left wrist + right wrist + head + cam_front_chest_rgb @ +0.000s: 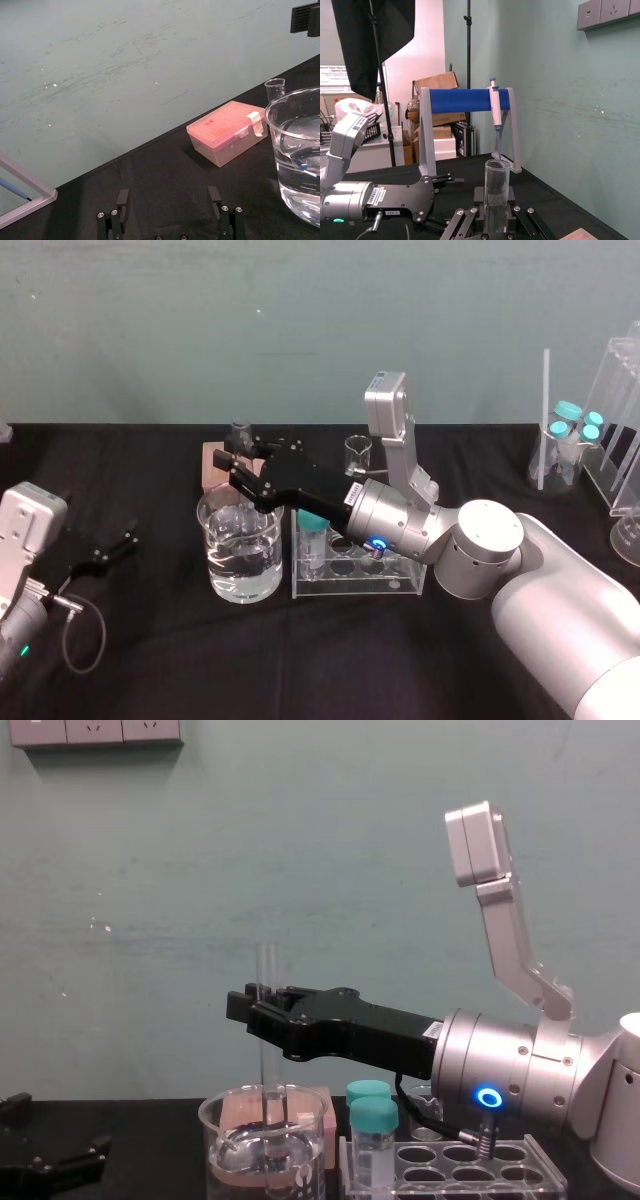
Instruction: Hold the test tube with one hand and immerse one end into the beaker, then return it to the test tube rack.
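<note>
Right gripper (250,1005) clamped on slim clear glass test tube (267,965), upright, lower end inside wide water-filled beaker (222,1145). Left gripper (112,545) spread, empty.

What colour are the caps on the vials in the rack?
Teal; the vial caps show best in the chest view.

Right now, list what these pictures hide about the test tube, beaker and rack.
- Head view: the right hand covers most of the test tube, its arm the test tube rack's rear holes.
- Chest view: water blurs the tube's lower end, so its depth is unclear; the bottom edge cuts the beaker's base.
- Left wrist view: beyond the left hand, the edge crops the beaker.
</note>
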Controlling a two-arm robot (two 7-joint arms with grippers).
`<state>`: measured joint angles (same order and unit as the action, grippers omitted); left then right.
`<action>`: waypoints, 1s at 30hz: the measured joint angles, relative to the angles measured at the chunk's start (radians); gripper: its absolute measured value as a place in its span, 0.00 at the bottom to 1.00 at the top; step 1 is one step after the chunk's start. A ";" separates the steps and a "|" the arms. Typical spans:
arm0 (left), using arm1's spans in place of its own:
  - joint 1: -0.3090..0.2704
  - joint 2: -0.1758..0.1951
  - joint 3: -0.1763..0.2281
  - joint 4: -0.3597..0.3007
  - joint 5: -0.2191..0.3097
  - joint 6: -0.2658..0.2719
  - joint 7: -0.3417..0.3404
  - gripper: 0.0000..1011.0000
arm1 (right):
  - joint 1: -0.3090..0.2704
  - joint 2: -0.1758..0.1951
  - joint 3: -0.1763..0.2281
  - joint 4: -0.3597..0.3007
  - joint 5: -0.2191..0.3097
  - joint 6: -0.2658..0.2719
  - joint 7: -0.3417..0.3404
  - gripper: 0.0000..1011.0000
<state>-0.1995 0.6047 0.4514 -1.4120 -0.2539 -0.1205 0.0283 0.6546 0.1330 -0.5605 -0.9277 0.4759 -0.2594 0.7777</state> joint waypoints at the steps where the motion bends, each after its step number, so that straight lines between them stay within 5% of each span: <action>1: 0.000 0.000 0.000 0.000 0.000 0.000 0.000 0.99 | 0.000 0.000 0.000 -0.001 0.000 0.000 0.000 0.23; 30: 0.000 0.000 0.000 0.000 0.000 0.000 0.000 0.99 | -0.006 0.005 0.002 -0.012 -0.003 0.003 -0.007 0.23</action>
<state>-0.1996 0.6047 0.4514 -1.4120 -0.2539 -0.1205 0.0283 0.6490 0.1376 -0.5584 -0.9400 0.4725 -0.2563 0.7711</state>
